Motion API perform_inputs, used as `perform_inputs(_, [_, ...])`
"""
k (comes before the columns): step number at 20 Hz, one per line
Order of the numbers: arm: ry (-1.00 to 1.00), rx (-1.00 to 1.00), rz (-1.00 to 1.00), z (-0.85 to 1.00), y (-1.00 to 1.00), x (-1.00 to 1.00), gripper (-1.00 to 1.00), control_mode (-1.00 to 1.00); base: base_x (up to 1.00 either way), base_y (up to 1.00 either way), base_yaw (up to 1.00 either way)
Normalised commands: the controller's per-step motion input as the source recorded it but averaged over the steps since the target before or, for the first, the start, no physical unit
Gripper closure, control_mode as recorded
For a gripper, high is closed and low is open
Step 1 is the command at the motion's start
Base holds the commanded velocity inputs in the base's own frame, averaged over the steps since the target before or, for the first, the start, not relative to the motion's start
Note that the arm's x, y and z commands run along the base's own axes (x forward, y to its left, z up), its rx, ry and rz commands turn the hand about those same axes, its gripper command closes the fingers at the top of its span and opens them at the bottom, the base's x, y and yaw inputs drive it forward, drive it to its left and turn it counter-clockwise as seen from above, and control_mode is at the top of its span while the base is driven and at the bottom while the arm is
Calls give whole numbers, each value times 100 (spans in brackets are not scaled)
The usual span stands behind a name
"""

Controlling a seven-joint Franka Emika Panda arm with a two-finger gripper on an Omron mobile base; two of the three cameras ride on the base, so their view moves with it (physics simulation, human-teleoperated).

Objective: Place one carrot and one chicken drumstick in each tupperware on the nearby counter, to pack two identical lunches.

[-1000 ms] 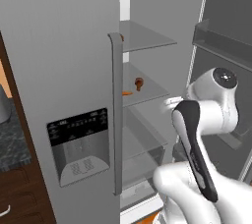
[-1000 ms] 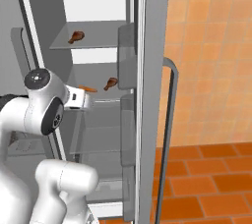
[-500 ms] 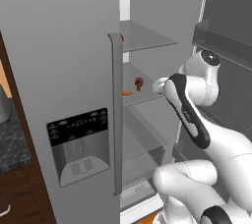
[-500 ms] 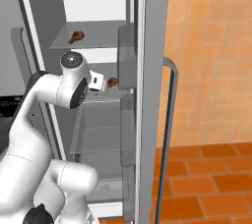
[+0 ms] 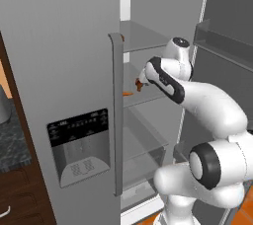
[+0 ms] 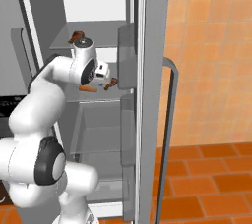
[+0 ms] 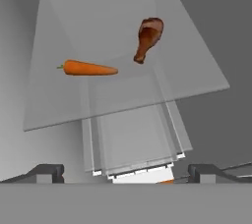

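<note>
Carrot (image 7: pixel 88 68) and chicken drumstick (image 7: pixel 147 39) lie a little apart on a translucent glass shelf (image 7: pixel 197 73) inside the open refrigerator (image 6: pixel 88 16), the carrot lengthwise across the shelf and the drumstick with its thin end toward the shelf's front edge as the hand view shows it. In the right base view the same two pieces sit on the middle shelf, and a second drumstick (image 6: pixel 77 36) rests on the shelf above. The end effector (image 7: pixel 125 171) hovers over the middle shelf with its two dark tips spread wide, released and grasping nothing, clear of both foods. The white arm (image 5: pixel 197 95) reaches into the compartment from the front. Below the shelf, pale drawer bins (image 5: pixel 143 145) stack down the interior. In the left base view the closed grey door (image 5: pixel 59 71) carries a vertical handle (image 5: pixel 117 115) and a dispenser panel (image 5: pixel 79 145); to its left a strip of speckled dark tabletop (image 5: pixel 10 142) sits over brown wooden cabinets (image 5: pixel 22 197). In the right base view the opened door (image 6: pixel 147 95) stands edge-on, backed by an orange tiled wall (image 6: pixel 211 56) and a darker orange tiled floor (image 6: pixel 202 183).
</note>
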Motion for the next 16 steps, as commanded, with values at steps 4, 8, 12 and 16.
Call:
perform_inputs(4, [2, -12, 0, -70, 17, 55, -100, -100, 0, 0, 0])
perform_inputs(8, [0, -9, 0, -72, 0, 13, -100, -100, 0, 0, 0])
perform_inputs(12, [0, -3, 0, -31, 0, 12, -100, -100, 0, 0, 0])
perform_inputs(16, [7, 0, 0, 0, -18, 76, -100, -100, 0, 0, 0])
